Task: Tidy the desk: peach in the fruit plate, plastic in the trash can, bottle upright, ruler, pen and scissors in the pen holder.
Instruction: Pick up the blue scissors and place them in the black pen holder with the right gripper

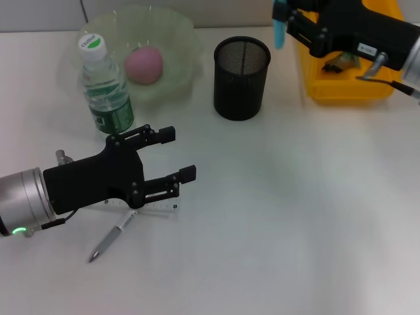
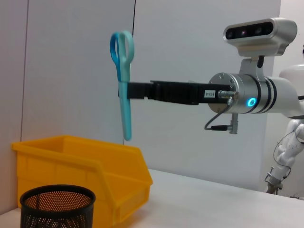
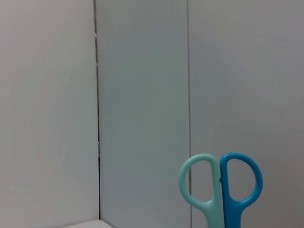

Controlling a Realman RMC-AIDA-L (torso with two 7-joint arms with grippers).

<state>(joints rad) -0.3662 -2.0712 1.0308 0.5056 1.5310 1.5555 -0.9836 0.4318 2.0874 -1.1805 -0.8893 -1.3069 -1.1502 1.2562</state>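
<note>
Scissors [image 2: 122, 85]: light, rigid, slick plastic; we judge mid-blade the best hold, where right gripper [image 2: 124, 90] fingers clamp them. Left gripper [image 1: 174, 154] fingers spread, empty.

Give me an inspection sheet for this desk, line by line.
Surface: white desk, no spills seen.
Job's things: peach in the fruit plate; bottle upright; pen and ruler lying on the desk; scissors held in the air, tips down; pen holder with nothing seen inside; plastic in the yellow trash can.
Clutter: nothing seen.
Grippers: left gripper open, over the ruler; right gripper shut on the scissors, between pen holder and trash can.
Cables: short cable at the right wrist.
Surroundings: grey wall panels.
</note>
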